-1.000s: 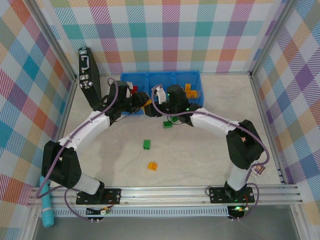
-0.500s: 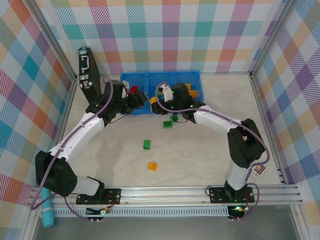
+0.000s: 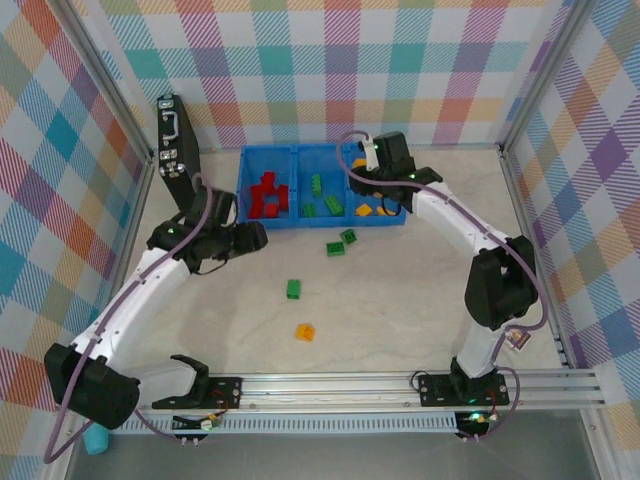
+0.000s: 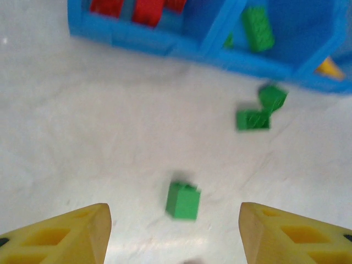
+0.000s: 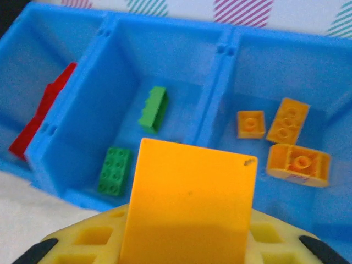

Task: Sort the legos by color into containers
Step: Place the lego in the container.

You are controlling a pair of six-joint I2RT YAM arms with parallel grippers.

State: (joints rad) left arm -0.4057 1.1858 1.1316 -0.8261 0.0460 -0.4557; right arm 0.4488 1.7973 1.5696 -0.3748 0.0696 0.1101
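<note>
Swung right gripper (image 3: 385, 158) over blue plastic three-bin tray (image 5: 220, 99), clamping yellow-orange plastic brick (image 5: 190, 198); pulled left gripper (image 4: 175, 228) back, half-open, empty. Centre over right-hand bin (image 5: 330, 104) before dropping.

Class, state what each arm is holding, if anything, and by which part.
The right fingers pinch an orange brick by its end nearest the wrist. The left fingers are open, holding nothing.

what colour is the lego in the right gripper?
The lego is orange, its smooth flat face toward the camera. It shows best in the right wrist view.
</note>
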